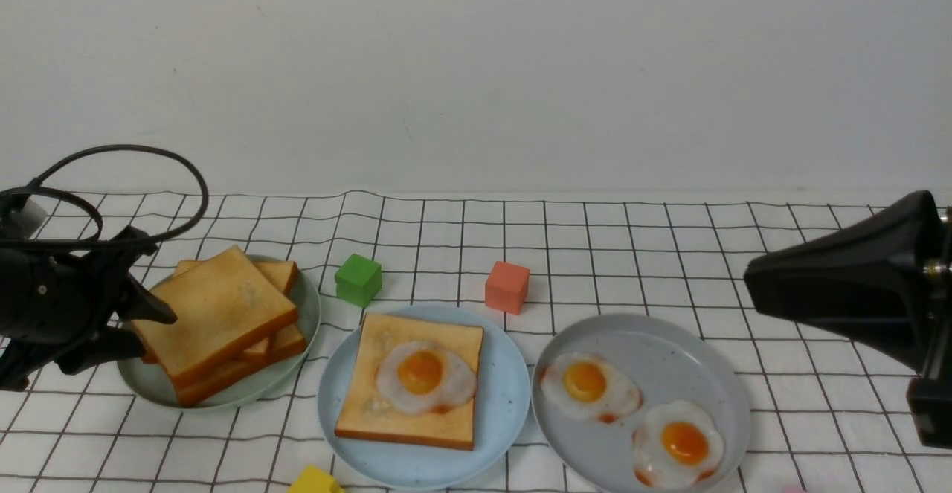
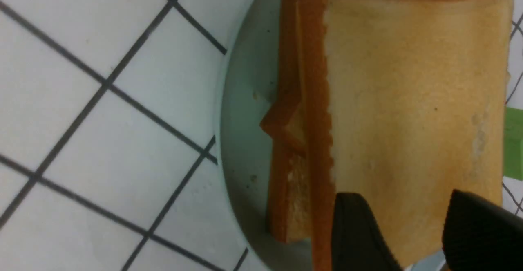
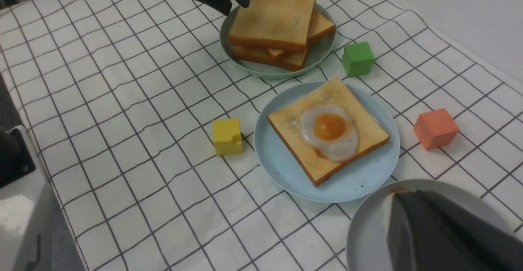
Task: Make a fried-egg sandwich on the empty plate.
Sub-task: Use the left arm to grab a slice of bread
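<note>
Targeting top golden-brown square toast slice (image 1: 216, 307): left gripper (image 1: 158, 332) jaws apart, holding nothing; centre crust edge between them, close gently (right gripper (image 1: 751, 285) closed, idle).

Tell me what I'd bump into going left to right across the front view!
The left gripper → toast stack on the pale green plate → light blue plate holding toast with a fried egg → grey plate with two fried eggs → right gripper.
</note>
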